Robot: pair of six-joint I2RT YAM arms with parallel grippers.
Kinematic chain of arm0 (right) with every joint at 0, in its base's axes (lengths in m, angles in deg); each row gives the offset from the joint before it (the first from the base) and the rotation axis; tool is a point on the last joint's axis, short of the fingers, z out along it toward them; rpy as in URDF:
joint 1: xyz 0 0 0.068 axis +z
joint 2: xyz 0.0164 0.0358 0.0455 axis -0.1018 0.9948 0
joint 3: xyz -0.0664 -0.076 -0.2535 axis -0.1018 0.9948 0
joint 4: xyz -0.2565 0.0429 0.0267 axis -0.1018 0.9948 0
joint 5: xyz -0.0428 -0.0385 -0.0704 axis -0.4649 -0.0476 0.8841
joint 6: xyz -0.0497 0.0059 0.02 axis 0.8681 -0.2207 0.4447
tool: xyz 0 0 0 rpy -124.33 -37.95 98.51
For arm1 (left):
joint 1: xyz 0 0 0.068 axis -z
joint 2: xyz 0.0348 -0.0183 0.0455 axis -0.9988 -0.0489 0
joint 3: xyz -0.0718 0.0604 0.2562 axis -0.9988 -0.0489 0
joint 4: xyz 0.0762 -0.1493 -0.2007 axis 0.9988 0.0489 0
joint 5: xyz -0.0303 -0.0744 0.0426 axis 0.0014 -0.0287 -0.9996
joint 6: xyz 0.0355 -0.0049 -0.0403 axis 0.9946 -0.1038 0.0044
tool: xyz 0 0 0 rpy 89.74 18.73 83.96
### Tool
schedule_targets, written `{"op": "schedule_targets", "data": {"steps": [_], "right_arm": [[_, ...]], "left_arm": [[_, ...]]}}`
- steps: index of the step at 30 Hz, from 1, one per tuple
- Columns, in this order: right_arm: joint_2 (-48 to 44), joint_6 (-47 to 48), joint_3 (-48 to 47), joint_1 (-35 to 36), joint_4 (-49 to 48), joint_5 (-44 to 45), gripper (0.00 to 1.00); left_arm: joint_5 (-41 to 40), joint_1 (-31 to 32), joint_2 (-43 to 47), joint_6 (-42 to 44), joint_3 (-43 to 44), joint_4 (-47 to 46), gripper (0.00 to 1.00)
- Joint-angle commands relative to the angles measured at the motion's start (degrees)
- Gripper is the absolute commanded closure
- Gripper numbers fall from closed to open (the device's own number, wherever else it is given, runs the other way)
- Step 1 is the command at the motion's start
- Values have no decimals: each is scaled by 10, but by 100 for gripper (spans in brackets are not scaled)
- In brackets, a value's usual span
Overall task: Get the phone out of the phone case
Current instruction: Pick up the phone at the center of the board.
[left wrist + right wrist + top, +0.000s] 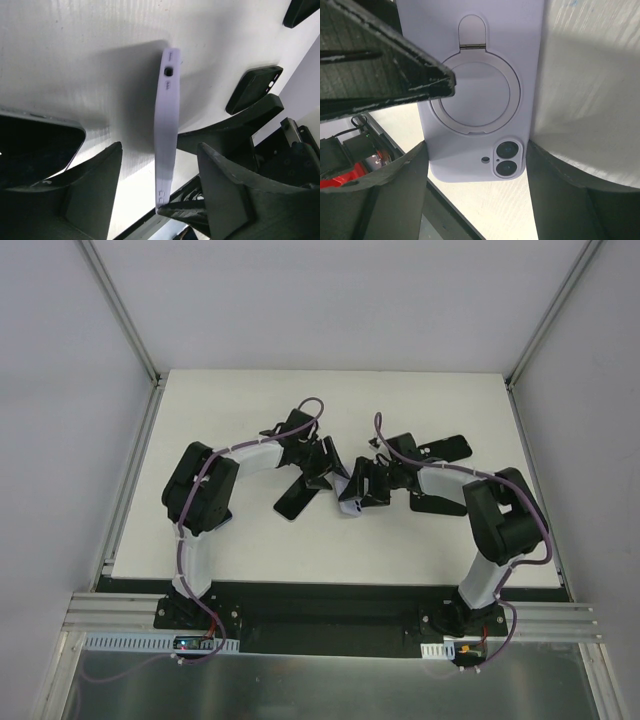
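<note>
While both arms bend inward, the right gripper point(476, 146) clamps the lilac phone case point(485, 30) from 2 o'clock; the left gripper point(160, 147), at 10 o'clock, straddles it with jaws apart.

A matte white worktop point(330, 540) sits boxed in by plain pale grey walls point(330, 300) at its far, left and right edges. Slanting aluminium posts point(120, 310) rise from both far corners. Along the near edge run a black plate point(330, 615) and an aluminium rail point(110, 618). The light is even, casting soft shadows.
</note>
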Motion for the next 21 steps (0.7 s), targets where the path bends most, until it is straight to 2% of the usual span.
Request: {"op": "schedule_targets", "data": {"steps": [1, 3, 6, 7, 9, 10, 11, 13, 14, 20, 21], "right_arm": [[-40, -18, 13, 11, 8, -37, 77], [-48, -19, 15, 12, 8, -37, 77], [-60, -20, 21, 15, 9, -38, 77], [-63, -18, 22, 15, 11, -36, 77], [-73, -7, 20, 19, 34, -21, 64], [-78, -1, 18, 20, 46, 9, 54], [-86, 6, 14, 22, 58, 25, 30], [-114, 37, 7, 36, 104, 88, 16], [-126, 45, 1, 43, 137, 116, 4], [-227, 107, -16, 138, 211, 330, 4], [-253, 110, -13, 173, 208, 366, 4]], "left_arm": [[-1, 12, -10, -11, 31, -16, 44], [-4, 13, -14, -10, 33, -16, 51], [-6, 18, -12, -9, 29, -17, 75], [-6, 19, -10, -8, 28, -16, 88], [-5, 20, -3, -4, 23, -17, 100], [-5, 20, 6, -4, 20, -17, 100], [-8, 20, 12, -2, 10, -17, 100], [-17, 20, 34, -1, -2, -17, 100], [-20, 20, 42, -4, -15, -16, 100], [-40, 23, 98, -18, -53, -17, 100], [-41, 24, 104, -20, -56, -16, 100]]}}
